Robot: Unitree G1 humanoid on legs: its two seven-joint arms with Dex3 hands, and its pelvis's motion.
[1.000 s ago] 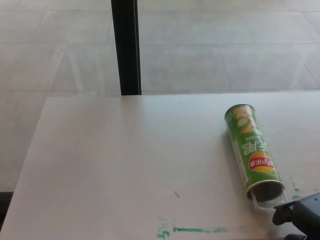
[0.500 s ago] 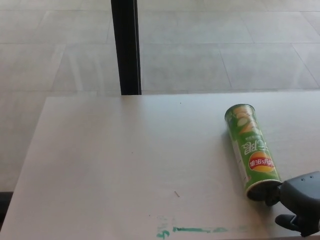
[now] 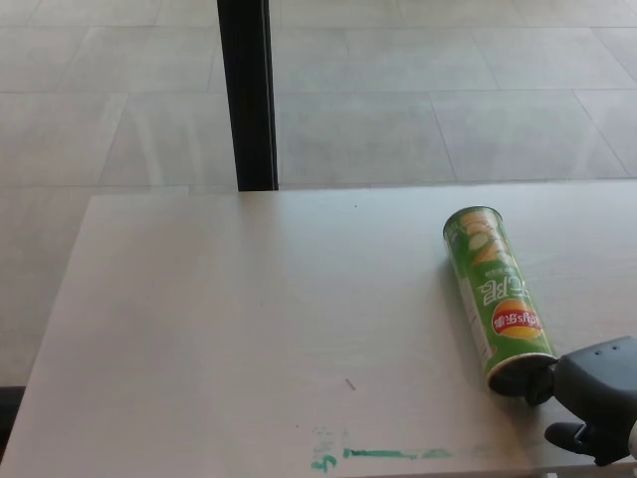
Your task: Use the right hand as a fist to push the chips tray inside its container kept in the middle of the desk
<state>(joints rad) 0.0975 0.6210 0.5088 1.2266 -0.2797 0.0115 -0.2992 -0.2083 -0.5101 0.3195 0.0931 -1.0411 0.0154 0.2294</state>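
A green chips can lies on its side at the right of the white desk, its open mouth toward me. My right hand sits at the lower right corner, balled into a fist, pressed against the can's open mouth. The clear tray no longer shows outside the can; the fist hides only the right edge of the mouth. My left hand is out of the picture.
A black post stands behind the desk's far edge over a grey tiled floor. Green paint smears mark the desk near its front edge. A small dark speck lies mid-desk.
My right fist moved up and left from the corner against the can's mouth, and the clear tray that stuck out has gone inside. The camera shifted slightly.
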